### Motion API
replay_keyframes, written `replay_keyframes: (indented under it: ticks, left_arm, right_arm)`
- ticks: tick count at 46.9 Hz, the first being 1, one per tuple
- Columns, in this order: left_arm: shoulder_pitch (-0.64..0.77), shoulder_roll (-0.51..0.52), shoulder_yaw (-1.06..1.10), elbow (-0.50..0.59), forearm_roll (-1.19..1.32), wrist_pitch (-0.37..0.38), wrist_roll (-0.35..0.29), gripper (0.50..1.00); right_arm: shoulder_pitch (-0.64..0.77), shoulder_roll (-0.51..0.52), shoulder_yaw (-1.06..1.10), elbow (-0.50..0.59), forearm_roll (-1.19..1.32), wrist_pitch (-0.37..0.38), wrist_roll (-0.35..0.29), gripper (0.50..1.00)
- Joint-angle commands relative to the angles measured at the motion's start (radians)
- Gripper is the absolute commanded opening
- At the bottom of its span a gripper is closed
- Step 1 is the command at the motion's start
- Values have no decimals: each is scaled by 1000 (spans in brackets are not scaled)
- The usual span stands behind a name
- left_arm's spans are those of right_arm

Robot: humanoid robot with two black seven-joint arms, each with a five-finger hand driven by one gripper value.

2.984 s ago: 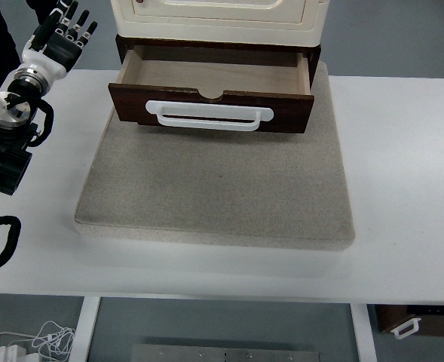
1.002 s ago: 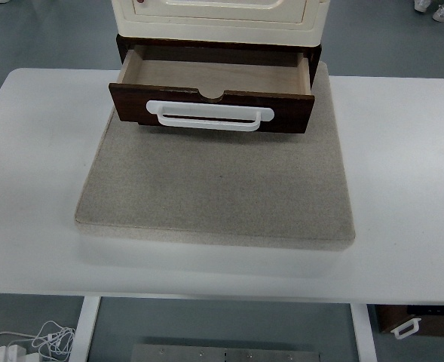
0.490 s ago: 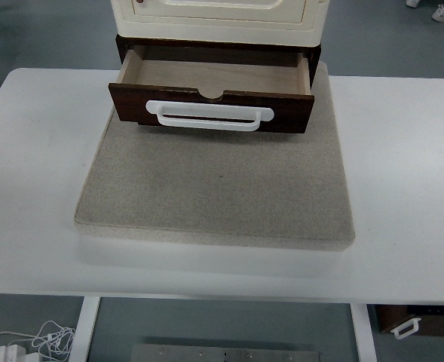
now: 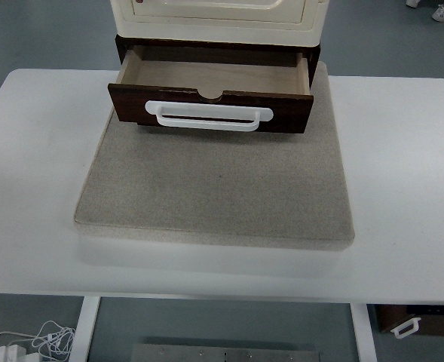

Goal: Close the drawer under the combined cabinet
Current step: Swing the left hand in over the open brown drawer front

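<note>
At the table's (image 4: 402, 188) far edge the drawer (image 4: 210, 105) sits open as before, and with no hand in view, finger state is unknowable.

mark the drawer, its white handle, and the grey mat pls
drawer (image 4: 214, 75), top view, bare inside floor.
white handle (image 4: 209, 108), top view, upper bar.
grey mat (image 4: 218, 185), top view, bare middle.

Bright, even light falls from overhead, and the white surface (image 4: 402, 173) looks nearly washed out, though without hard glare. The grey mat (image 4: 218, 188) casts a soft, faint shadow along its near edge. The open drawer (image 4: 210, 94) throws a thin shadow beneath its front. Focus is sharp throughout.
</note>
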Motion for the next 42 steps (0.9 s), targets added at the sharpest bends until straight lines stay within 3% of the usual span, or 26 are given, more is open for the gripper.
replay_keyframes:
  ticks: [1,9,22,42]
  left_arm:
    - [-7,-3,50,-65,18,0,6,994]
    - [-7,-22,145,-160,87,-2,40,996]
    - [-2,-91,265,-179,158,-11,52,994]
    - [1,-178,417,-199,354,-58,216,994]
  right_arm:
    - [0,0,-1,0,0,0,0,952]
    - [0,0,-1,0,0,0,0,952]
    - [0,0,-1,0,0,0,0,952]
    - [0,0,-1,0,0,0,0,952]
